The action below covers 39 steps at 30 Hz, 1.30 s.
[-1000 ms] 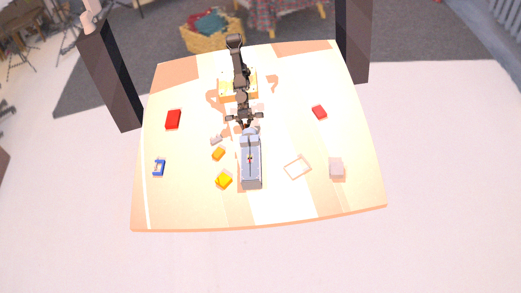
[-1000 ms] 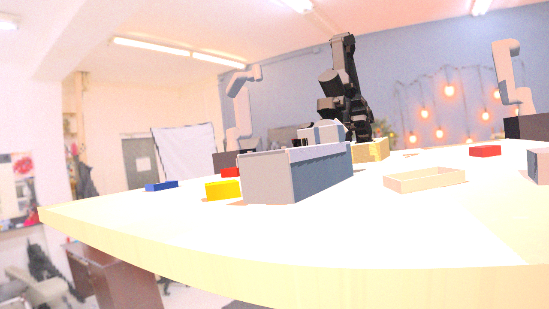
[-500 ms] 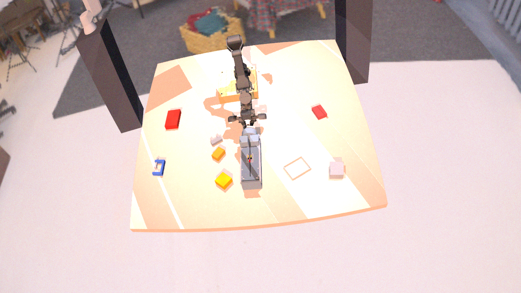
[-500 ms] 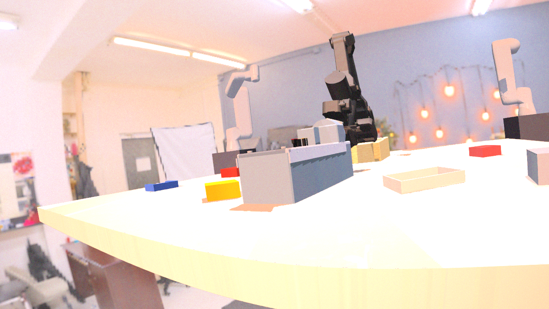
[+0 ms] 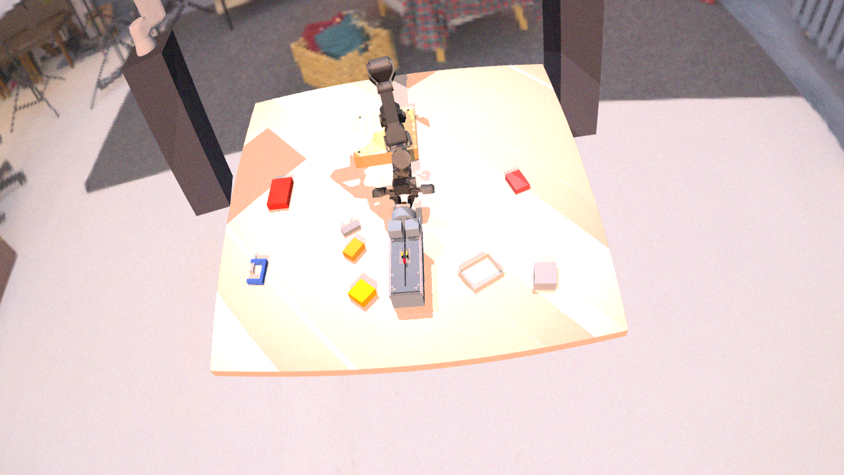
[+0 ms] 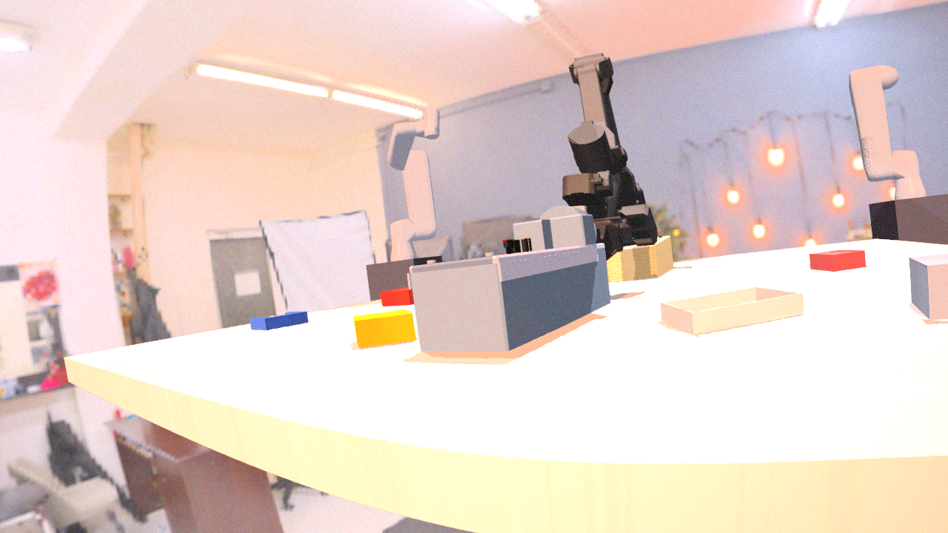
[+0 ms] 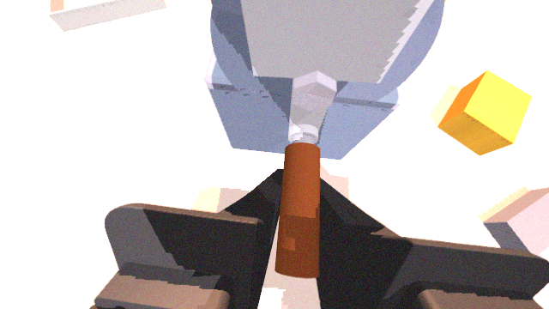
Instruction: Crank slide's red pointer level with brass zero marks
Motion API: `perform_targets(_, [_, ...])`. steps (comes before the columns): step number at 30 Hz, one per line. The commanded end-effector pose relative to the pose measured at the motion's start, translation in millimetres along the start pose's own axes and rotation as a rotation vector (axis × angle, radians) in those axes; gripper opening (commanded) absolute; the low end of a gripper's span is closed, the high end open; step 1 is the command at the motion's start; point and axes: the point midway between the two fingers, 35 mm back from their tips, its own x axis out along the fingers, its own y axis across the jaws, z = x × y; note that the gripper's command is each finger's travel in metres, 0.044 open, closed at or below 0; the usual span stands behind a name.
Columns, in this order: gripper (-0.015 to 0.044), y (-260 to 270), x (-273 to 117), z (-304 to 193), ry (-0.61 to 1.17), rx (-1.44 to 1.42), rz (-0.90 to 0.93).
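Strong light is thrown over the pale tabletop (image 5: 501, 333) (image 6: 464, 397) (image 7: 129, 107), with the grey crank machine (image 5: 407, 296) (image 6: 461, 308) (image 7: 257, 124) set near its middle. The orange crank handle (image 7: 300, 193) is gripped between the narrowed fingers of the gripper (image 5: 404, 202) (image 6: 611, 233) (image 7: 294, 178), at the machine's arm-facing end. From above, the red pointer (image 5: 405, 260) is seen close to the brass zero marks (image 5: 402, 254), seemingly slightly off toward the end away from the crank, though too small to be judged exactly.

The step in hand is judged to be fine turning. If the crank is turned too far, the marks may be overrun; if the wrong direction is chosen, the gap may be widened. The handle could be slipped along, or the pale crank link (image 7: 310, 103) strained, if a straight path rather than the crank's arc is followed. Alignment may be misread where the pointer is washed out by glare. Even once level, the setting could be spoiled by a sideways tug as the handle is released, so straight, even opening is called for.
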Motion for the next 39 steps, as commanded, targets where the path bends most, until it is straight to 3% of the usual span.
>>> perform_targets(1, [0.0,9,0,0,0.004,-0.006,0.025])
perform_targets(39, [0.0,22,-5,4,0.004,-0.005,0.026])
